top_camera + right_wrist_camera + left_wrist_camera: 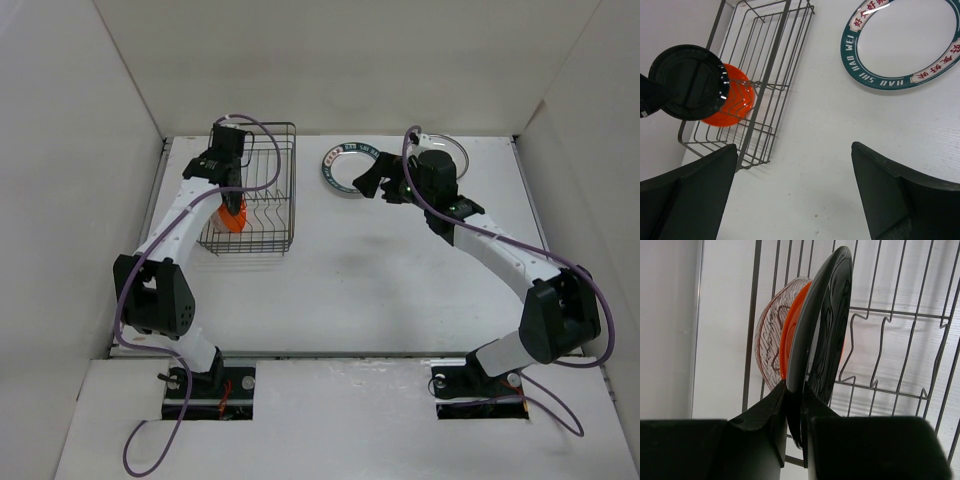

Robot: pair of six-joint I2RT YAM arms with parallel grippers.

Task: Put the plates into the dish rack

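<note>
Clamping the black plate [827, 325] upright at the dish rack [292, 185] is the left gripper [794, 385]; right gripper [794, 147] gapes.

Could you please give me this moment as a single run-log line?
left tool: shut on black plate, on edge beside orange plate in dish rack | right tool: open, above table near green-rimmed plate

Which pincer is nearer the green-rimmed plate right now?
Right. The right pincer hovers open just beside the green-rimmed plate; the left pincer is across the table at the rack, shut on the black plate.
</note>
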